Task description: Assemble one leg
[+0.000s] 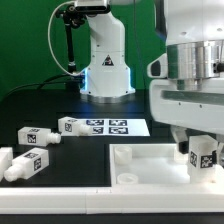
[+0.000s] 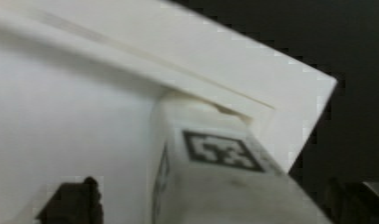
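Observation:
One leg (image 1: pixel 204 155), a chunky white post with square tags, stands at the near corner of the large flat white panel (image 1: pixel 150 160) on the exterior view's right. My gripper (image 1: pixel 202 160) straddles it. In the wrist view the leg (image 2: pixel 221 150) runs down between my gripper (image 2: pixel 218 205), its far end meeting the panel's raised rim (image 2: pixel 204 85). One dark finger (image 2: pixel 70 200) stands apart from the leg with bare panel showing between them, so the jaws look open around it. Three more legs lie on the left (image 1: pixel 35 137), (image 1: pixel 74 125), (image 1: pixel 22 162).
The marker board (image 1: pixel 118 127) lies flat in the middle of the black table, behind the panel. The arm's white base (image 1: pixel 105 70) stands at the back. The panel's front rim (image 1: pixel 125 180) is near the table's front edge.

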Tool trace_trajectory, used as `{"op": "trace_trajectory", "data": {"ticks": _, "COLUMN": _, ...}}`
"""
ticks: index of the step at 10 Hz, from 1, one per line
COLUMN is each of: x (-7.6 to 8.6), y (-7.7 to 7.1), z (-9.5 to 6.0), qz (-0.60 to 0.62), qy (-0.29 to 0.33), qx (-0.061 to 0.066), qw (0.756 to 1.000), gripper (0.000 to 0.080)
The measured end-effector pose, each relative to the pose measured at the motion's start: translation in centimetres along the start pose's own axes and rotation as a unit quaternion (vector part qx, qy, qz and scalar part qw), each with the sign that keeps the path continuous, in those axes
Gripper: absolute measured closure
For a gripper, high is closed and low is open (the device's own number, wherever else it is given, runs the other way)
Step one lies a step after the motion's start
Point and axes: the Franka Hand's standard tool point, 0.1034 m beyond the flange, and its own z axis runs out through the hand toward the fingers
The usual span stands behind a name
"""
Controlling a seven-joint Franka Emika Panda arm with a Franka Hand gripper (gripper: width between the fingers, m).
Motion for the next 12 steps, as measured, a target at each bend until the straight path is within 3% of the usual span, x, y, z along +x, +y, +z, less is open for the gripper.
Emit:
{"op": "trace_trajectory", "data": {"ticks": 1, "x": -0.5, "y": -0.1, "z": 0.0, "qz": -0.053, "qy": -0.002, "qx": 0.002, "qw": 0.999, "gripper": 0.0155}}
{"op": "trace_trajectory", "data": {"ticks": 2, "x": -0.9, "y": -0.3, "z": -0.3, "qz": -0.059, "qy": 0.022, "qx": 0.017, "qw": 0.998, "gripper": 0.0155}}
{"op": "trace_trajectory", "data": {"ticks": 4, "x": -0.9, "y": 0.0, "z": -0.3, "qz": -0.116, "qy": 0.024, "qx": 0.014, "qw": 0.993, "gripper": 0.0151}}
{"op": "trace_trajectory", "data": {"ticks": 5, "x": -0.9, "y": -0.1, "z": -0.3, "qz": -0.173, "qy": 0.028, "qx": 0.010, "qw": 0.985, "gripper": 0.0151}}
{"op": "trace_trajectory", "data": {"ticks": 7, "x": -0.4, "y": -0.5, "z": -0.8, "qz": -0.382, "qy": 0.033, "qx": -0.010, "qw": 0.924, "gripper": 0.0151}}
{"op": "trace_trajectory", "data": {"ticks": 8, "x": 0.0, "y": -0.6, "z": -0.8, "qz": -0.422, "qy": 0.029, "qx": -0.016, "qw": 0.906, "gripper": 0.0151}}
{"op": "trace_trajectory", "data": {"ticks": 10, "x": -0.1, "y": -0.6, "z": -0.8, "qz": -0.397, "qy": 0.031, "qx": -0.015, "qw": 0.917, "gripper": 0.0177}}
{"op": "trace_trajectory", "data": {"ticks": 12, "x": 0.0, "y": -0.6, "z": -0.8, "qz": -0.369, "qy": 0.031, "qx": -0.014, "qw": 0.929, "gripper": 0.0519}}
